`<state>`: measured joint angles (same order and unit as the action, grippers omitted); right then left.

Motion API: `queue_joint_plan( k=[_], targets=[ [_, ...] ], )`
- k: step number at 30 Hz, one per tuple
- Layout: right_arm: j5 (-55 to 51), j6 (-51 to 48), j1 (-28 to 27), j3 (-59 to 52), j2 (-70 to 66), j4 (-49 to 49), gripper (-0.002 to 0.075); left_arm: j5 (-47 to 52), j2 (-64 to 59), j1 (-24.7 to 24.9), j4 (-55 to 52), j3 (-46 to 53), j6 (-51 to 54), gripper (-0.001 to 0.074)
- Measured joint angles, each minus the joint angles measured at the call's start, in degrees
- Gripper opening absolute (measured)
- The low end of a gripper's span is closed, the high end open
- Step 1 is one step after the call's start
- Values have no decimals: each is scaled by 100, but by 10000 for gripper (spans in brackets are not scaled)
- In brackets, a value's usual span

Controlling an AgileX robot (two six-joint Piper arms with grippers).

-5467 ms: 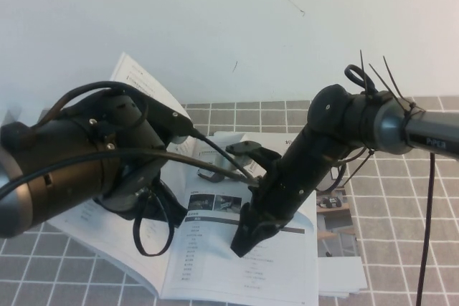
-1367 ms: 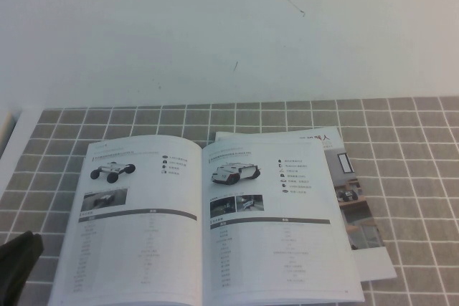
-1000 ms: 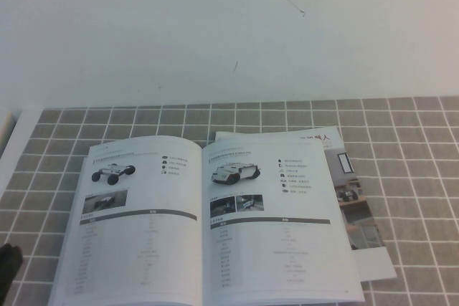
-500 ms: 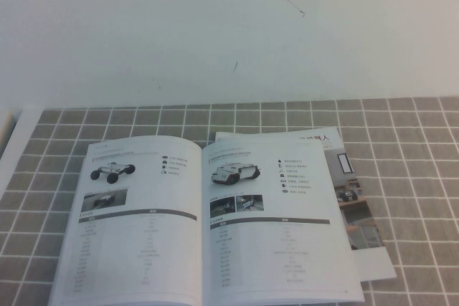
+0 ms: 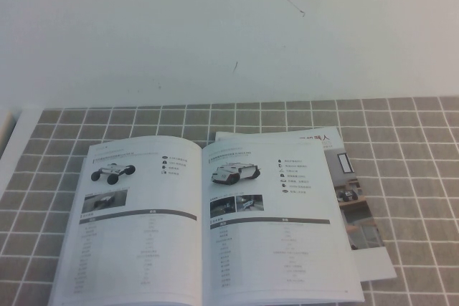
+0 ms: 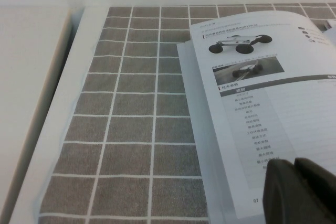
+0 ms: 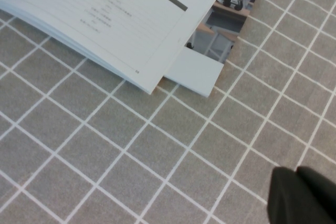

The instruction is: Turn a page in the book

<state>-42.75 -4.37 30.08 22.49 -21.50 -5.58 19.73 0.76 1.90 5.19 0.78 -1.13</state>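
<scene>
Book point(image 5: 204, 223) lies open and flat on the grey tiled cloth point(image 5: 416, 177), while the left gripper point(image 6: 299, 190) and right gripper point(image 7: 302, 195) hang nearby, seemingly closed.

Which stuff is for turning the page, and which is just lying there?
For the job: the book, open flat; left gripper by its left page; right gripper over the checked tablecloth beside it.
Just there: that tablecloth, white wall.
</scene>
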Motion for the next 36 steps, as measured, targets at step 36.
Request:
queue_joint_plan(
  k=[36],
  targets=[
    [96,0,0,-60,25,-13,-1,0,0,175,12,0,59,-2]
  ],
)
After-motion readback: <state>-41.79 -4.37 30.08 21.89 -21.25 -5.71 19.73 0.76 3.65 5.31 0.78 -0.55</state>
